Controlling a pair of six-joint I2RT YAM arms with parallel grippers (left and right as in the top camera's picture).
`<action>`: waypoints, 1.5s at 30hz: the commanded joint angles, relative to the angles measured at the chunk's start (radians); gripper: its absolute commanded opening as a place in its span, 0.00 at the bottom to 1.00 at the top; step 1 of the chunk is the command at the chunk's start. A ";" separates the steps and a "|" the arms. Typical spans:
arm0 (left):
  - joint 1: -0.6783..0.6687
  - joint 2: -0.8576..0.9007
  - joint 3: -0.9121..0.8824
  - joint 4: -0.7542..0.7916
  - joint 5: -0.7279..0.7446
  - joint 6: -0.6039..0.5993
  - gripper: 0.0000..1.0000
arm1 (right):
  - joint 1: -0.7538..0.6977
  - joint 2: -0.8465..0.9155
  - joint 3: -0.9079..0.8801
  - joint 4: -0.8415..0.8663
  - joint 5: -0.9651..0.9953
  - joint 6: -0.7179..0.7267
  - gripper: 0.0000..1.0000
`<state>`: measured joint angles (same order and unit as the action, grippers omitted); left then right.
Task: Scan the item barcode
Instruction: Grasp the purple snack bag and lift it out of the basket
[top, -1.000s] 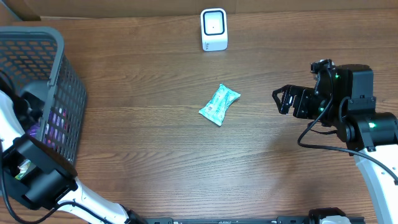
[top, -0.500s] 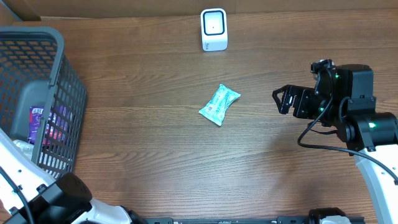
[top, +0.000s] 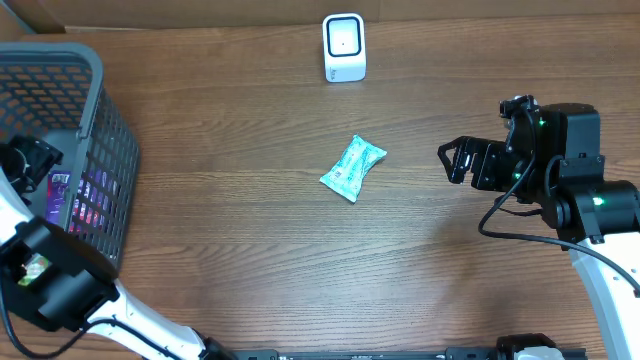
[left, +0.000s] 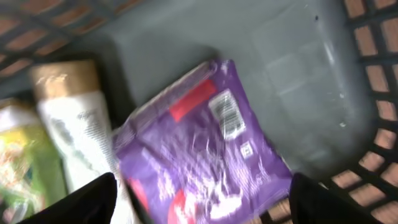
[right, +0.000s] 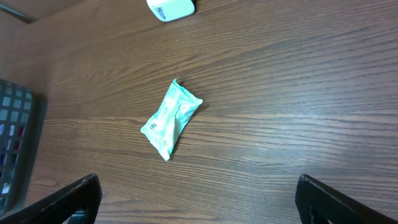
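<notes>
A purple packet (left: 199, 143) lies on the floor of the grey basket (top: 95, 75), its barcode label (left: 227, 115) facing up. My left gripper (left: 205, 208) hangs open just above it, one finger on each side, gripping nothing. From overhead the left gripper (top: 30, 160) sits inside the basket beside the purple packet (top: 62, 190). A teal packet (top: 353, 167) lies mid-table. The white scanner (top: 344, 47) stands at the far edge. My right gripper (top: 452, 160) is open and empty, to the right of the teal packet (right: 171, 118).
Inside the basket, left of the purple packet, lie a white bottle with a gold cap (left: 74, 124) and a green item (left: 25, 162). The basket wall (right: 18, 137) shows at the left edge of the right wrist view, the scanner (right: 171, 7) at its top.
My left arm swung out toward the near left corner and came back over the basket; its jaws now stand open. The right arm and the teal packet have not moved.
</notes>
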<state>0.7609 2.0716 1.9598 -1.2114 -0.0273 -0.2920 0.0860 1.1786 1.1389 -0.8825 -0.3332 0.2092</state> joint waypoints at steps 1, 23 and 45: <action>-0.002 0.053 0.000 0.028 -0.008 0.124 0.83 | 0.005 0.000 0.019 0.005 -0.001 -0.005 1.00; -0.002 0.230 0.000 0.053 -0.061 0.166 0.91 | 0.005 0.000 0.019 0.005 -0.001 -0.005 1.00; -0.003 0.113 0.080 -0.045 0.080 0.119 0.98 | 0.005 0.000 0.019 0.005 -0.001 -0.005 1.00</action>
<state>0.7593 2.2444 2.0155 -1.2377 0.0128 -0.1516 0.0856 1.1786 1.1389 -0.8829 -0.3336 0.2089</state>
